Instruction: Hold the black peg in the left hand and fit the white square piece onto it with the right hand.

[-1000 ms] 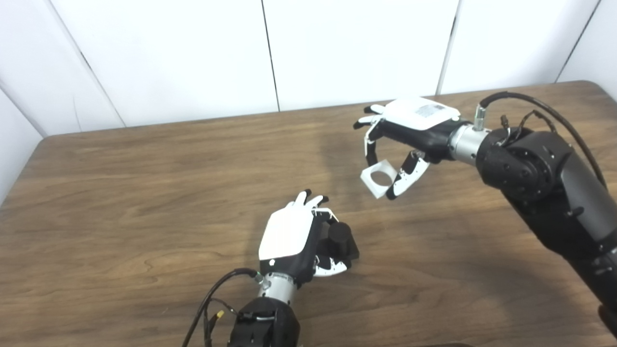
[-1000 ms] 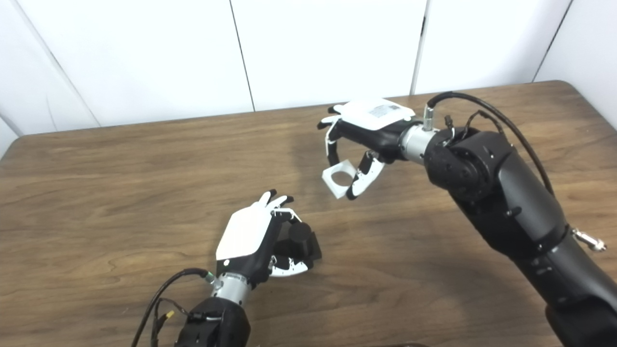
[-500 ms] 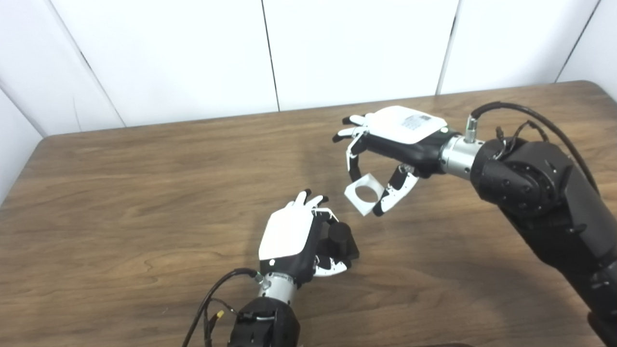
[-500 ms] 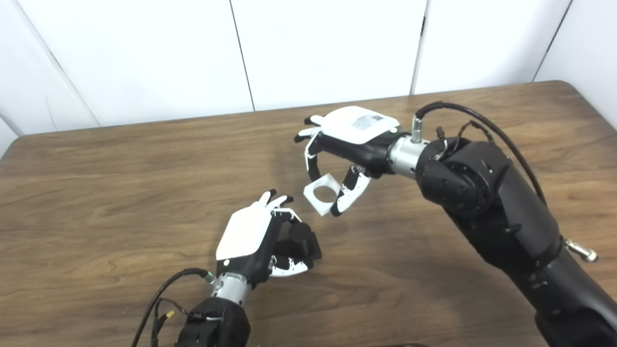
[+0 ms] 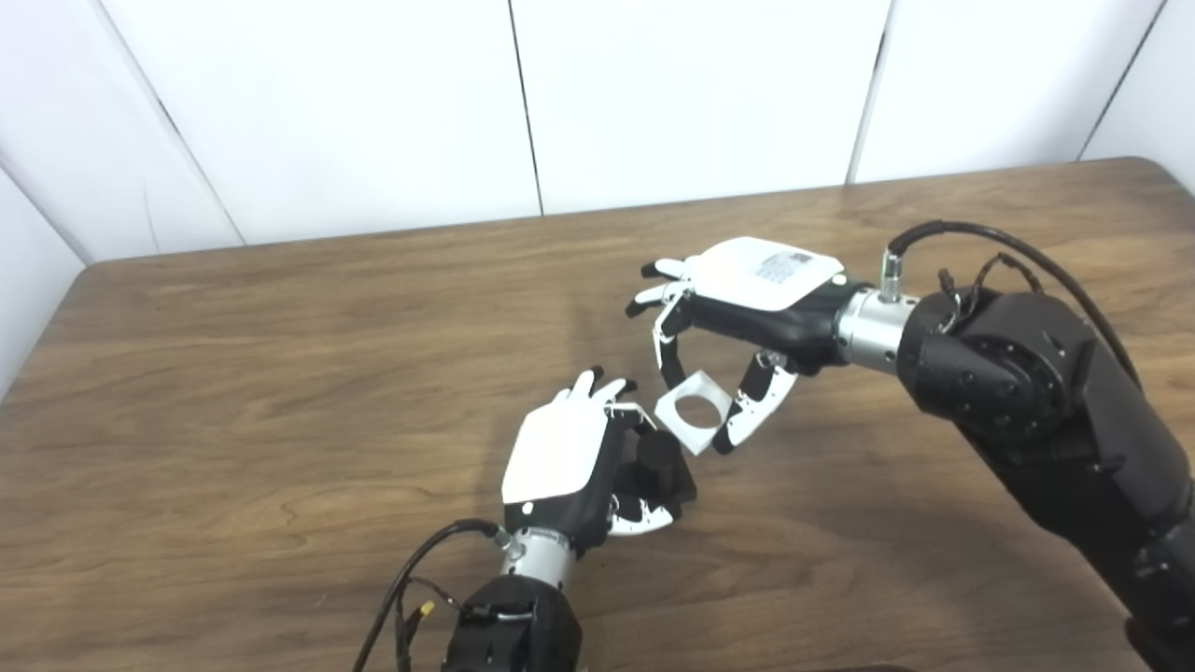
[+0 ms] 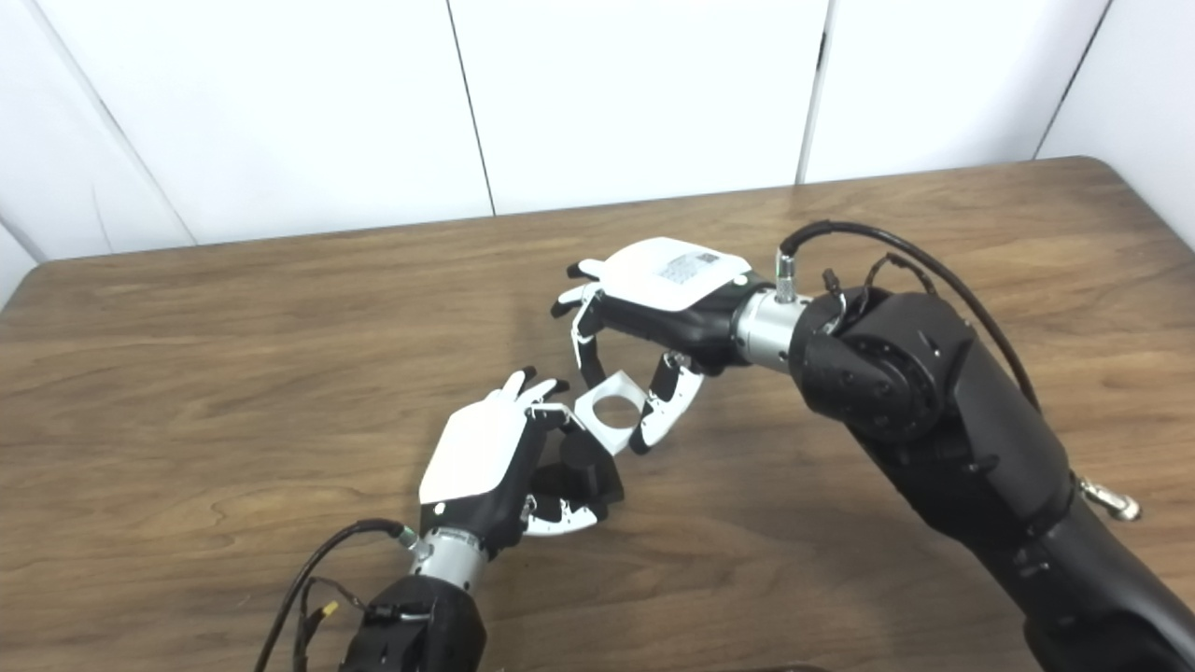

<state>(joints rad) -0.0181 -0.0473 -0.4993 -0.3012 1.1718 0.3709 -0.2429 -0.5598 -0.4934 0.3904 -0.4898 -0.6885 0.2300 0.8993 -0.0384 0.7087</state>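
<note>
The white square piece point(image 5: 692, 424) is seen pinched between the fingers point(image 5: 668, 360) and thumb of the right hand point(image 5: 747, 303), carried above the wooden table point(image 5: 233, 373). Against the picture of a second earlier, the piece and the right hand have been brought down and toward the black peg point(image 5: 658, 455), from well apart to just beside it; half a second ago a clear strip of table was still seen between piece and peg. The piece's near corner is now shown just above and slightly to the right of the peg's top, with its round hole turned up toward the cameras. The hole has not yet been set over the peg.

The peg is held upright in the left hand point(image 5: 560, 462), which is closed around its dark base, and it has been kept in the same place across all three moments. The camera has not been shifted.

In the left eye view a narrow gap is seen between the piece's corner and the peg's top. In the right eye view the piece point(image 6: 609, 420) is overlapped with the left hand's fingertips point(image 6: 546, 390), and whether the two are touching cannot be told. The peg point(image 6: 581, 454) is shown there directly below the piece.
</note>
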